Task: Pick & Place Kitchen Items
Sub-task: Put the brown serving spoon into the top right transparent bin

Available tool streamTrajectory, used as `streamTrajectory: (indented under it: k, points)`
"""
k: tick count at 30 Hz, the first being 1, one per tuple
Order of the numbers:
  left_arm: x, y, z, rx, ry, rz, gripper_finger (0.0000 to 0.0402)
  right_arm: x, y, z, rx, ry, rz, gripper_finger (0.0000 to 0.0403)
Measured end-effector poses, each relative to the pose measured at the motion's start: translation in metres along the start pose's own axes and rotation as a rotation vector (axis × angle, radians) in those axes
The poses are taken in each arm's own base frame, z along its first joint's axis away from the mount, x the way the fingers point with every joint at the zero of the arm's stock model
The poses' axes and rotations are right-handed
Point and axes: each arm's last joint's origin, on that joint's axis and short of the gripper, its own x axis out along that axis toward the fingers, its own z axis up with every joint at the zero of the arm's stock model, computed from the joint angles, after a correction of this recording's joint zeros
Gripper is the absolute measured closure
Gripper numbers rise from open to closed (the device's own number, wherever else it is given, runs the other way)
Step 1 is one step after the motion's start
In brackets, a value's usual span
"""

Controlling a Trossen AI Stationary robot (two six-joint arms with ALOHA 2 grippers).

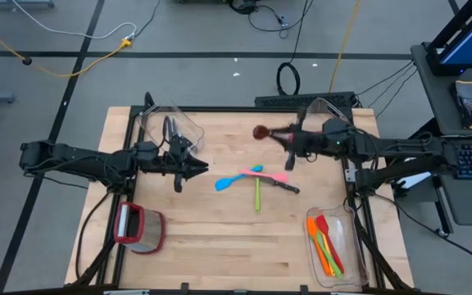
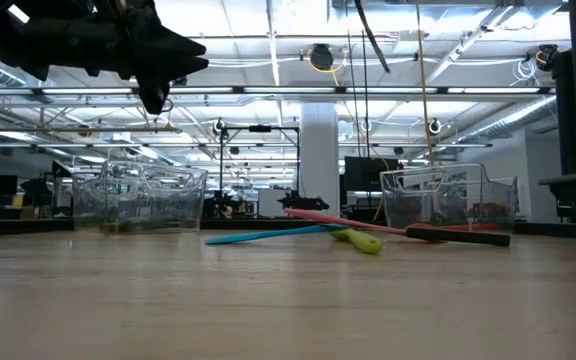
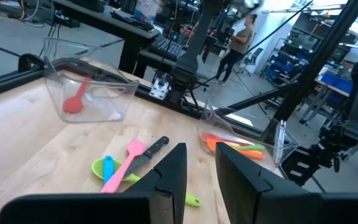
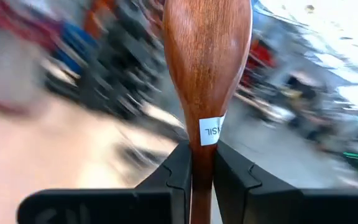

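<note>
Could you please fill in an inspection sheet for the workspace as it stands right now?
Surface: wooden table, dry and level.
Job's things: pink spatula, blue spoon, green utensil and black-handled knife piled mid-table; orange, red and green utensils in the near-right clear bin; wooden spoon carried.
Clutter: red-rimmed container, near left.
Grippers: left gripper slightly open, empty, above the table; right gripper shut on the wooden spoon.
Cables: yellow and black cables on the floor beyond the table.
Surroundings: a person stands far off in the left wrist view.
</note>
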Motion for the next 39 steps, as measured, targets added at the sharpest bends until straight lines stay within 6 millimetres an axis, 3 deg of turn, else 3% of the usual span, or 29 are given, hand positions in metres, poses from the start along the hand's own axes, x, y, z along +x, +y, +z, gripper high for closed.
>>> streamTrajectory:
  k: [8, 17, 26, 32, 39]
  points:
    - [0.0, 0.0, 0.0, -0.009, -0.011, 0.023, 0.0314, -0.002, -0.018, -0.024, -0.37, 0.358, -0.238, 0.0363]
    - [0.0, 0.0, 0.0, -0.019, -0.015, 0.034, 0.0314, -0.012, -0.031, -0.063, -0.554, 0.763, -0.174, 0.0369]
    - [0.0, 0.0, 0.0, -0.022, -0.025, 0.059, 0.0314, -0.033, -0.047, -0.099, -0.608, 1.063, -0.007, 0.0369]
    - [0.0, 0.001, 0.001, -0.024, -0.035, 0.082, 0.0314, -0.044, -0.058, -0.117, -0.502, 1.08, 0.163, 0.0369]
    - [0.0, 0.001, 0.001, -0.024, -0.035, 0.082, 0.0314, -0.053, -0.072, -0.133, -0.443, 1.12, 0.229, 0.0367]
